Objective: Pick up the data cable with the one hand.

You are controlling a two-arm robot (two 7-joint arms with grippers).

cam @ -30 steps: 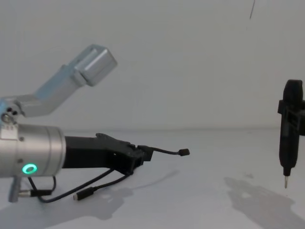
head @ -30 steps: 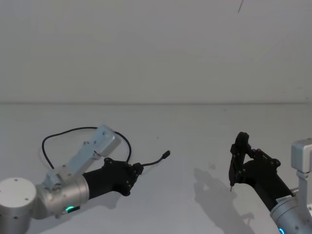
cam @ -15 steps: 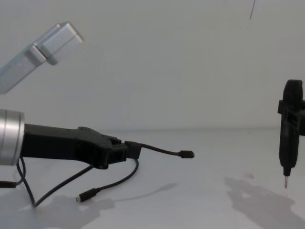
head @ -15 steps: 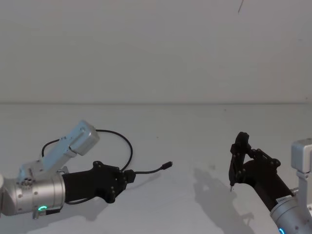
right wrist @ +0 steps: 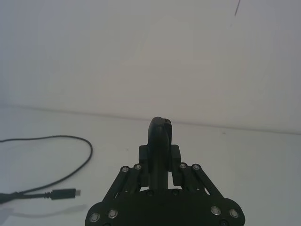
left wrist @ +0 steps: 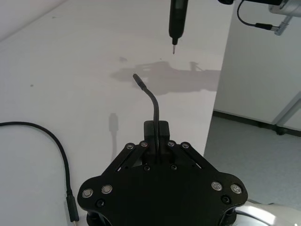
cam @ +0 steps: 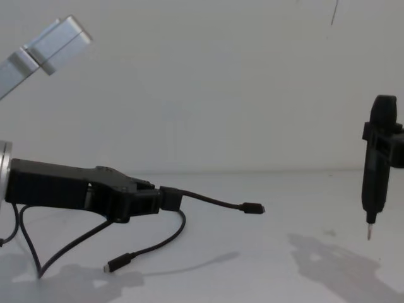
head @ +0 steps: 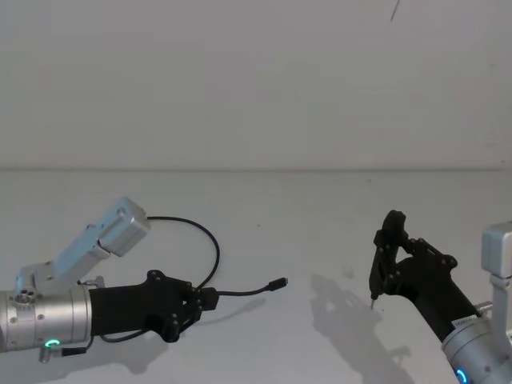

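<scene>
Head view: my left gripper (head: 206, 299), clamped on the data cable (head: 218, 250) near one plug, has drawn back near-left within the last second. Chest view: the cable's loop now hangs below my jaws; whether its low plug touches the table (cam: 284, 278) I cannot tell. Lift appears nearly complete. Right gripper (head: 394, 254) hovers right, gripping its pen-shaped tool (head: 378, 268).

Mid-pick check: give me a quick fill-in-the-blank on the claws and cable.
The left claw is ____ on the cable.
The cable's short end sticks out toward the ____ claw.
The right claw holds a tool, tip pointing ____.
Missing: shut; right; down.
</scene>
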